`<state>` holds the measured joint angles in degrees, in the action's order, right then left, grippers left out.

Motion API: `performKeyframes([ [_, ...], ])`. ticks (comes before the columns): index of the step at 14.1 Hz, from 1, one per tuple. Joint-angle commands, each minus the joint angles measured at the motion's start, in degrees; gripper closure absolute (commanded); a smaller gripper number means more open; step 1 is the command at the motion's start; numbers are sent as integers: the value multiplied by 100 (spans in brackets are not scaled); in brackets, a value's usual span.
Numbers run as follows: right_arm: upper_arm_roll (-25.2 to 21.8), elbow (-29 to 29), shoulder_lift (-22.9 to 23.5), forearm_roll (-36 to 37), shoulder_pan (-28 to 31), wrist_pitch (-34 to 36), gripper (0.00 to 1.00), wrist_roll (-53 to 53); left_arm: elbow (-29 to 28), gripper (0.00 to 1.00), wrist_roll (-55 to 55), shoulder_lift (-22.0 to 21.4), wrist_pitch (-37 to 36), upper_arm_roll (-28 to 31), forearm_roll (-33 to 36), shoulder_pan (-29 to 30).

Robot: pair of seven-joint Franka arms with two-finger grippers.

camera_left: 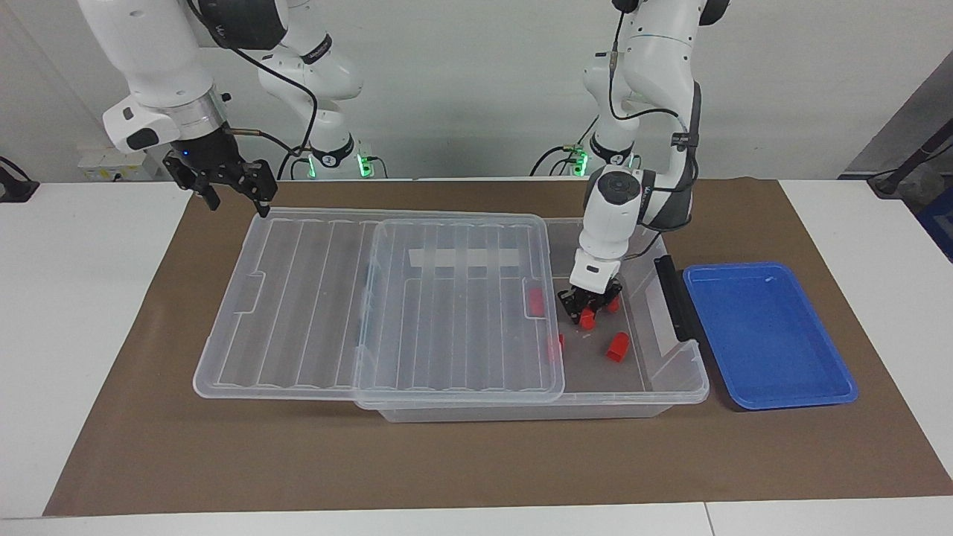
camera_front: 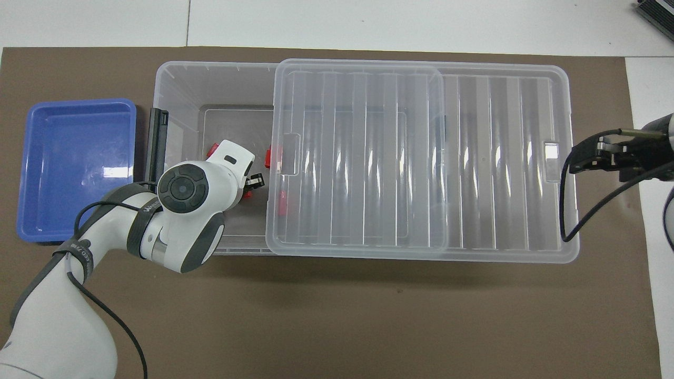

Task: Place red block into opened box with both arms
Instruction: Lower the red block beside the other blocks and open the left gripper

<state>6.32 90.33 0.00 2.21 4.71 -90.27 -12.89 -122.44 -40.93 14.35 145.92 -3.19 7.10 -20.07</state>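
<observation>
The clear box [camera_left: 674, 372] lies across the mat, its ribbed lid [camera_left: 313, 298] slid toward the right arm's end, so the end by the black handle [camera_left: 674, 298] is uncovered. My left gripper [camera_left: 587, 311] reaches down into that uncovered end and is shut on a red block [camera_left: 587, 320], low over the box floor. The overhead view shows this gripper [camera_front: 254, 184] beside the lid's edge. Two more red blocks [camera_left: 617, 346] [camera_left: 612, 303] lie loose on the floor, and two others [camera_left: 535, 300] show under the lid. My right gripper [camera_left: 237, 201] hangs open by the lid's far end.
A shallow blue tray [camera_left: 767, 335] sits on the brown mat [camera_left: 476, 461] beside the box's handle end. White tabletop [camera_left: 74, 335] surrounds the mat. The lid overhangs the box at the right arm's end.
</observation>
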Motion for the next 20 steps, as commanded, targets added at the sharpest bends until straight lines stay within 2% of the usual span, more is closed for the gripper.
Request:
performKeyframes([
  [1,18,405,-184,-124,258,-367,100,251,-175,24,-196,-56,147,108,160,-120],
  [7,18,1134,-246,-133,672,-1360,100,461,-61,23,-187,-73,-46,116,160,-111],
  [10,18,1320,-88,-124,874,-1791,100,935,255,26,-179,-143,-607,116,160,-102],
  [13,18,1346,175,-124,944,-2151,100,1042,939,27,-135,-258,-1729,90,151,-111],
  [17,18,1434,422,-133,953,-2450,100,1043,2326,28,-56,-310,-3636,81,63,-85],
  [20,18,1540,554,-133,962,-2610,100,1060,3294,29,758,-398,-5087,177,55,-15],
])
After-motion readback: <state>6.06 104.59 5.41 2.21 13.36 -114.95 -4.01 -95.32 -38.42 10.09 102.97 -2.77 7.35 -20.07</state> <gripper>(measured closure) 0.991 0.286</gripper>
